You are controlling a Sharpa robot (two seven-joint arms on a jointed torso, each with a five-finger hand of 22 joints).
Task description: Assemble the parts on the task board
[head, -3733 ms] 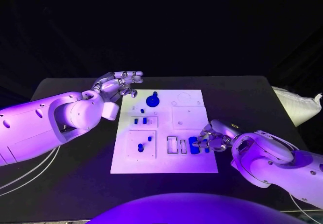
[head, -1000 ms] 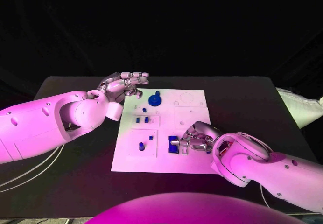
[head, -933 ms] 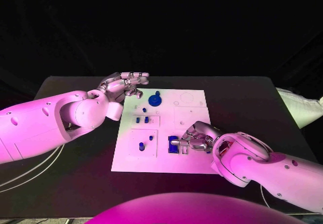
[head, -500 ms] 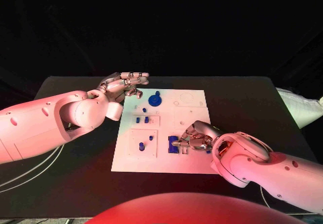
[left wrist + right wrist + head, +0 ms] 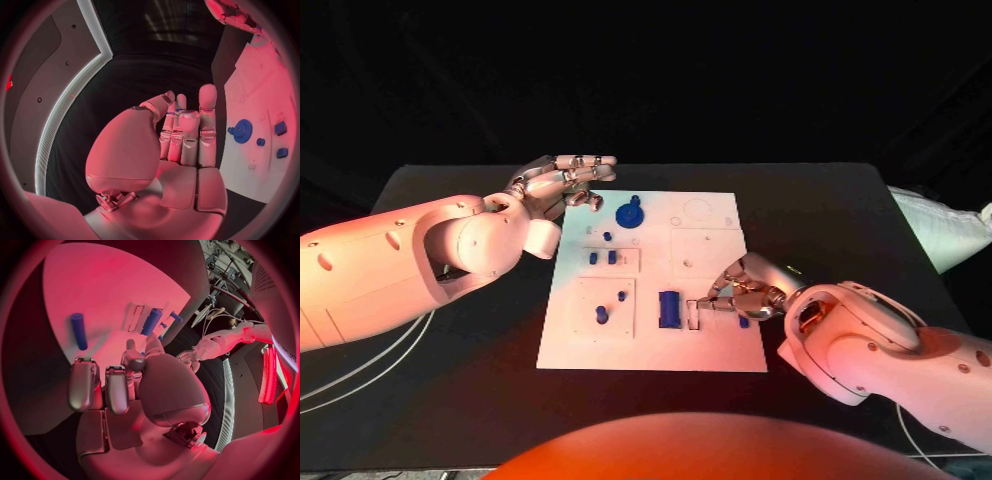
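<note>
1. The right robot hand (image 5: 744, 292) rests over the near right part of the white task board (image 5: 718, 355). Its fingers (image 5: 82, 385) are loosely spread and it holds nothing.
2. A loose blue cylinder part (image 5: 78, 331) lies flat on the board just ahead of those fingertips and apart from them. Its long axis runs roughly in line with the fingers, so a grasp would probably have to close across its width.
3. Just beyond the right robot hand, toward the board's middle, is an empty rectangular slot (image 5: 692, 313). This is judged the likely seat for the cylinder. Its long axis appears roughly parallel to the cylinder's.
4. Next beyond the slot, a long blue bar part (image 5: 669, 308) is seated in its own recess.
5. Farther out stand small blue pegs (image 5: 602, 258), and well beyond them a blue gear-shaped part (image 5: 630, 213).
6. The left robot hand (image 5: 563, 184) hovers at the board's far corner, fingers extended and empty. It is well apart from the cylinder, so the right robot hand is the nearer one.
7. View comparison: the right wrist view shows the cylinder's full length, whereas in the head view the robot hand covers most of it. The head view alone gives the board's layout on the black desk (image 5: 848, 210).
</note>
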